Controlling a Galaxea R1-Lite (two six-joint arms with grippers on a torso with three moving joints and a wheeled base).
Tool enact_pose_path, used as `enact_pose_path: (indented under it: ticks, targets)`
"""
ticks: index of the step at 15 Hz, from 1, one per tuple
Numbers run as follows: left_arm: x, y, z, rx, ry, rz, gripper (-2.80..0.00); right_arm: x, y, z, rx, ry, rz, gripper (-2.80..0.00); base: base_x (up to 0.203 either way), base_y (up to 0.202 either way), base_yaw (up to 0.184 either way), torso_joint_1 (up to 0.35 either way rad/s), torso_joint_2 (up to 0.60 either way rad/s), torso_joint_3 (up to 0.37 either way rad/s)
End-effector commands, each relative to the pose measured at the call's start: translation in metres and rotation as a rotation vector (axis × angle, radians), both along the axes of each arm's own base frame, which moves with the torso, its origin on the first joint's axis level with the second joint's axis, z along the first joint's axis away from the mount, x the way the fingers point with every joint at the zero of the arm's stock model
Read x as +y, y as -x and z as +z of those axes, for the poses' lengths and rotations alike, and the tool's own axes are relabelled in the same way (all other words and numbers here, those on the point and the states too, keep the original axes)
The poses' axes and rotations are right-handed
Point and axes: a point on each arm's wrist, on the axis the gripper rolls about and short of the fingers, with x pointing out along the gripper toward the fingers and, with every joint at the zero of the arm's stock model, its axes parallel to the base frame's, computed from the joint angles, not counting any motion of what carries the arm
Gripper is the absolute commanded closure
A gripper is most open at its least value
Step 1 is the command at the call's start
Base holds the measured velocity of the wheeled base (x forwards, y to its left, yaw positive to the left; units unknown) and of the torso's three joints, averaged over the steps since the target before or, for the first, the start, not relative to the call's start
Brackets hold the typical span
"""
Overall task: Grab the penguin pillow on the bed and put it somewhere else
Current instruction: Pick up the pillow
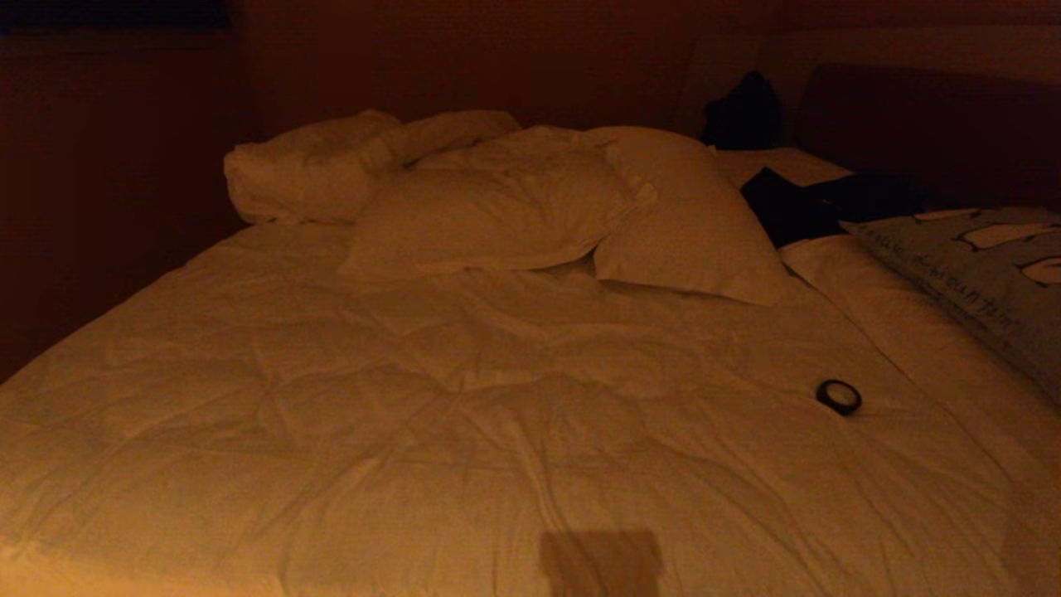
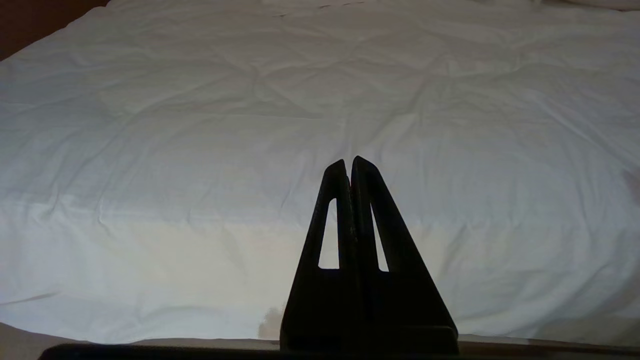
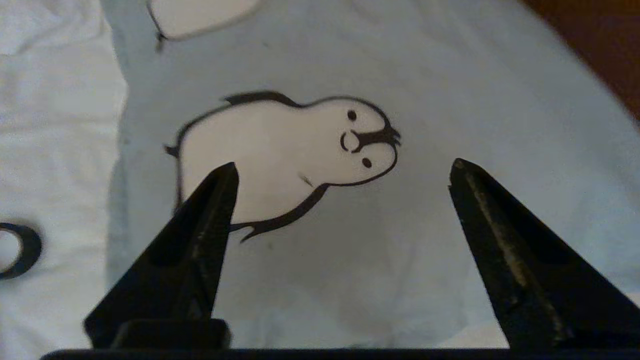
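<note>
The penguin pillow (image 1: 986,282), pale grey-blue with black-and-white penguins and a line of text, lies at the right edge of the bed (image 1: 464,398), partly cut off by the head view. In the right wrist view the penguin pillow (image 3: 410,240) fills the picture with one printed penguin in the middle. My right gripper (image 3: 342,167) hovers just over it, open, with nothing between its fingers. My left gripper (image 2: 349,161) is shut and empty, parked over the bare duvet (image 2: 200,150). Neither arm shows in the head view.
Plain white pillows (image 1: 514,207) are piled at the head of the bed. A small black ring (image 1: 839,396) lies on the duvet near the penguin pillow; the black ring (image 3: 17,250) also shows beside the pillow's edge. Dark clothing (image 1: 812,203) lies by the dark headboard (image 1: 937,124).
</note>
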Motion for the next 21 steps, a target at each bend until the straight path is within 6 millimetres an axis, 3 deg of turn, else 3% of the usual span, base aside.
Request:
enact_pose_path:
  ticks: [1,5,12,17,18,21]
  targets:
    - [0.000,0.000,-0.001,0.003,0.001,0.001,0.00,-0.013,-0.007,-0.017,0.023,-0.035,-0.002,-2.80,0.000,0.000,0.000,0.000,0.00,0.000]
    - [0.000,0.000,-0.001,0.003,0.001,0.001,0.00,-0.030,-0.015,-0.043,0.011,-0.160,0.035,-2.80,0.000,0.000,0.000,0.000,0.00,0.000]
    - [0.000,0.000,-0.001,0.003,0.001,0.002,0.00,-0.060,-0.037,-0.121,0.089,-0.345,0.025,-2.80,0.000,0.000,0.000,0.000,0.00,0.000]
    - [0.000,0.000,-0.001,0.003,0.001,0.002,0.00,-0.059,-0.037,-0.118,0.083,-0.346,0.025,-2.80,0.000,0.000,0.000,0.000,0.00,0.000]
    - [0.000,0.000,-0.001,0.003,0.001,0.000,0.00,-0.058,-0.036,-0.116,0.080,-0.343,0.025,0.00,0.000,0.000,0.000,0.000,0.00,0.000]
    - [0.000,0.000,-0.001,0.003,0.001,0.002,0.00,-0.055,-0.034,-0.105,0.055,-0.346,0.016,0.00,0.000,0.000,0.000,0.000,0.00,0.000]
